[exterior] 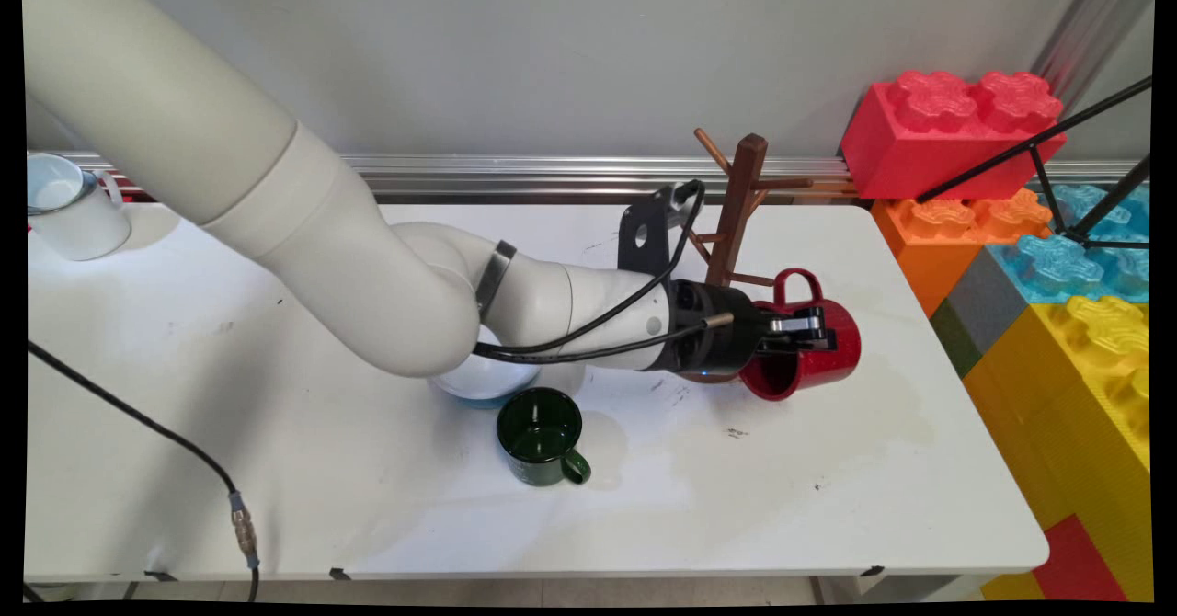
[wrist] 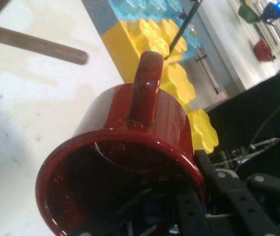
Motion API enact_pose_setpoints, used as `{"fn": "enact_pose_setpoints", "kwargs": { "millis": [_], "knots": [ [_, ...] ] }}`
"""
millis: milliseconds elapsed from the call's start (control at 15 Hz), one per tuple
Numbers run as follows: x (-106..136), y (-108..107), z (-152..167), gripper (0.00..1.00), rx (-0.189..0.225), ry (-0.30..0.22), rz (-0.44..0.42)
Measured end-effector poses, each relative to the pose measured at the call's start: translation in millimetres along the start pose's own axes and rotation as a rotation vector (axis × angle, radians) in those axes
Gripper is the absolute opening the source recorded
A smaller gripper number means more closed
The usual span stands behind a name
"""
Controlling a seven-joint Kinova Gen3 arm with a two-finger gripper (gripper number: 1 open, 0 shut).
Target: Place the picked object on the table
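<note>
My gripper (exterior: 809,333) is shut on the rim of a red mug (exterior: 818,359), with one finger inside the mug and one outside its wall. The mug hangs tipped on its side over the right part of the white table (exterior: 828,506), its mouth toward the arm and its handle pointing up and back. In the hand view the red mug (wrist: 130,128) fills the middle, handle on top, with the gripper (wrist: 194,196) clamped on its rim at the lower right. A wooden mug tree (exterior: 736,211) stands just behind and left of the mug, its pegs bare.
A dark green mug (exterior: 541,437) stands upright in front of the arm's wrist. A white and blue bowl (exterior: 487,382) lies partly hidden under the arm. A white mug (exterior: 69,207) sits at the far left. Big coloured blocks (exterior: 1057,303) are stacked off the table's right edge.
</note>
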Motion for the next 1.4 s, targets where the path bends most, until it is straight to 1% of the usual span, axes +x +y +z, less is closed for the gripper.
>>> {"fn": "enact_pose_setpoints", "kwargs": {
  "millis": [133,333,600,800,933,1200,1400],
  "knots": [
    [2.3,3.0,-3.6,0.00,-0.006,-0.017,0.020],
    [9.4,11.1,-15.2,0.00,-0.014,-0.057,0.060],
    [18.1,22.5,-31.5,0.00,-0.020,-0.086,0.078],
    [25.4,34.5,-46.7,0.00,-0.022,-0.107,0.085],
    [32.6,47.2,-61.1,0.00,-0.025,-0.124,0.094],
    [45.4,65.6,-82.9,0.00,-0.008,-0.145,0.113],
    [56.5,78.6,-100.2,0.00,0.022,-0.151,0.142]
  ]
}}
